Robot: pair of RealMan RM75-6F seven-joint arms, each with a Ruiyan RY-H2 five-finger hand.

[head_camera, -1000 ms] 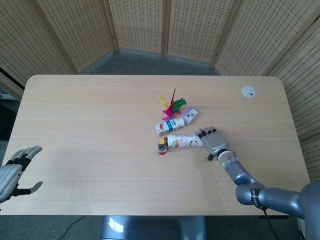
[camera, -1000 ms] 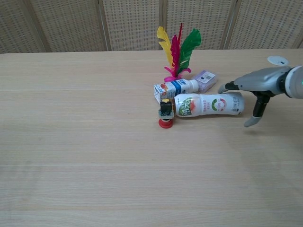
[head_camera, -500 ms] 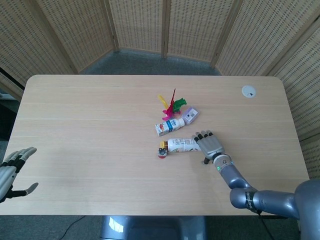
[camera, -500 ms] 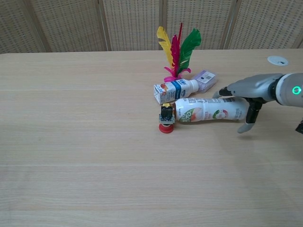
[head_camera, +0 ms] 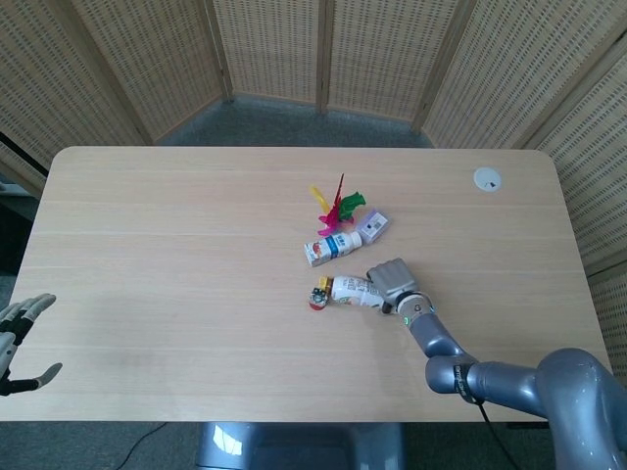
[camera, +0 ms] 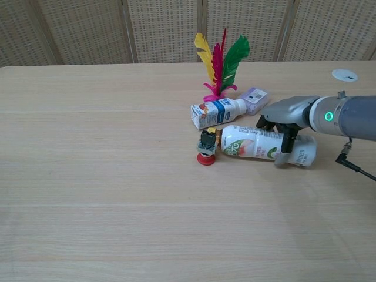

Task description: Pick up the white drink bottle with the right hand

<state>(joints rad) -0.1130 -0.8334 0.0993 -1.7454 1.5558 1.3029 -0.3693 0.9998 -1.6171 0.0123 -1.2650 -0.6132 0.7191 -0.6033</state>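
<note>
The worktop (camera: 88, 176) is carrying everything. The right robot hand (camera: 286, 117) is wrapping its fingers over the white drink bottle (camera: 258, 144), which is lying on its side just in front of the feather shuttlecock (camera: 220, 59). Looks like a smooth, light plastic body, probably slippery, so gripping mid-body near the base seems best. The left robot hand (head_camera: 18, 333) is hanging spread, holding nothing, far left.
</note>
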